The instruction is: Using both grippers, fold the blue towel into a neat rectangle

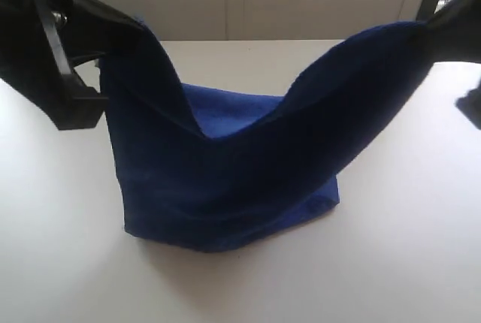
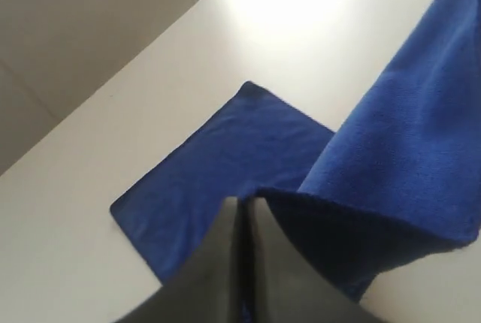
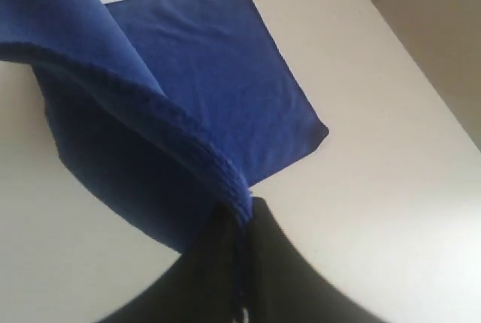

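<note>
Left gripper (image 2: 242, 209) raised, jaws pinched; right gripper (image 3: 245, 216) likewise

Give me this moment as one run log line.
stage: mid-fold | left claw: shut on blue towel, raised | right claw: shut on towel, raised | towel: middle sagging, rest on table

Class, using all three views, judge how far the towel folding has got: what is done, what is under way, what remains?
Done: the left gripper and right gripper are each shut on a corner of the blue towel. In hand: that edge hangs lifted while the rest lies flat on the table. Left: lay the raised edge over, release and neaten. No finished fold shows.
</note>
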Action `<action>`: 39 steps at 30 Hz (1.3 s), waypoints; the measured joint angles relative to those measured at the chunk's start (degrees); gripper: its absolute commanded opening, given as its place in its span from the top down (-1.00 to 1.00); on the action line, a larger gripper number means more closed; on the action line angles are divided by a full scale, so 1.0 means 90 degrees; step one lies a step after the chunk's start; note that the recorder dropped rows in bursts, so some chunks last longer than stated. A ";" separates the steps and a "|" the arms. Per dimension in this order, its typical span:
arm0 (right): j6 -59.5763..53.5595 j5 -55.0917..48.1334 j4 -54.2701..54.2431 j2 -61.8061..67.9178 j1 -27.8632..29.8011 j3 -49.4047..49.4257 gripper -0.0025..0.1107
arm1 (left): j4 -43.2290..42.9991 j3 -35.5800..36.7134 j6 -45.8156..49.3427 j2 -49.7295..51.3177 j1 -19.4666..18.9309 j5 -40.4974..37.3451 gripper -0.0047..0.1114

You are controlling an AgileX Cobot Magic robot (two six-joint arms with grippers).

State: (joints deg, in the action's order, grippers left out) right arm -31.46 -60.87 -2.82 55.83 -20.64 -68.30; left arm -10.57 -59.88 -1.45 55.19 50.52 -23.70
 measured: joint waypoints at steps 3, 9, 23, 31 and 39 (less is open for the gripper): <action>-0.0093 -0.0163 -0.0124 -0.0576 0.0000 0.0158 0.96 | 0.0024 0.0000 0.0015 -0.0107 0.0420 0.0000 0.92; -0.0871 -0.0271 -0.0836 -0.1585 0.0000 0.0428 0.96 | 0.0036 0.0000 0.0015 -0.0342 0.1050 -0.0012 0.92; -0.1103 0.0208 -0.1070 -0.1614 0.0000 0.1183 0.96 | -0.1183 0.0012 -0.1072 -0.0441 0.1205 -0.0656 0.92; -0.0855 0.0747 -0.0758 -0.0901 0.0000 0.1279 0.96 | -0.2293 0.0025 -0.1912 -0.0305 0.1205 -0.1017 0.92; -0.0214 0.1019 -0.0081 -0.0412 0.0000 0.1279 0.96 | -0.3510 0.0025 -0.2945 -0.0081 0.1205 -0.1280 0.92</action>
State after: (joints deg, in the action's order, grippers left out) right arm -33.38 -51.70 -3.55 52.11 -20.64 -56.79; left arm -42.15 -59.66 -27.96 54.47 61.37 -35.22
